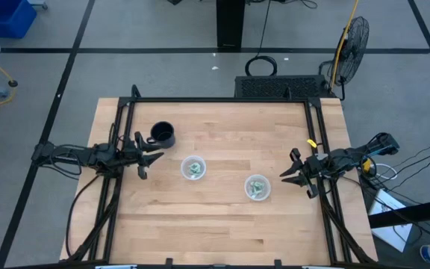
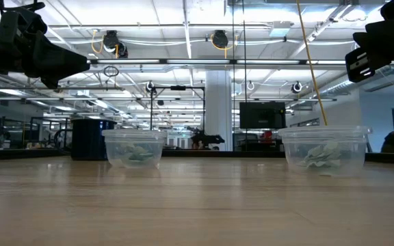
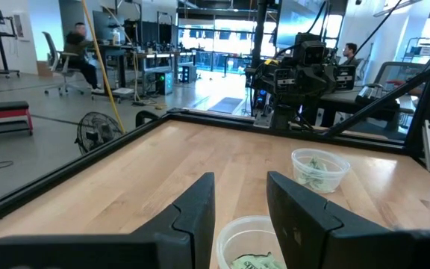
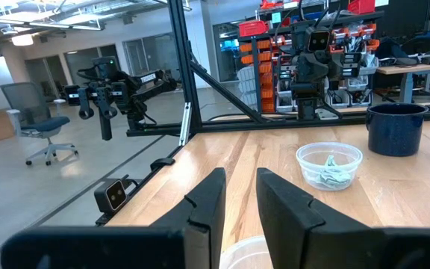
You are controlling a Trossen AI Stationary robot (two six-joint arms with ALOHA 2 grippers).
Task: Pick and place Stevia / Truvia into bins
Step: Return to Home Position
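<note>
Across the near table (image 1: 215,228), no loose packet is seen.
Stevia packets (image 1: 257,188) are held in the nearer right bin (image 1: 246,184) and the farther left bin (image 1: 193,158); the right gripper (image 1: 291,173) and left gripper (image 1: 150,160) are parked outboard, released and empty, so only homing is judged outstanding.

Just ahead of the right gripper (image 4: 240,183), the small round clear plastic cup (image 4: 239,254) shows only a sliver of whitish rim before the picture's edge cuts it off, and the crumpled pale green paper packets (image 1: 257,187) inside it are too small to count from above.
</note>
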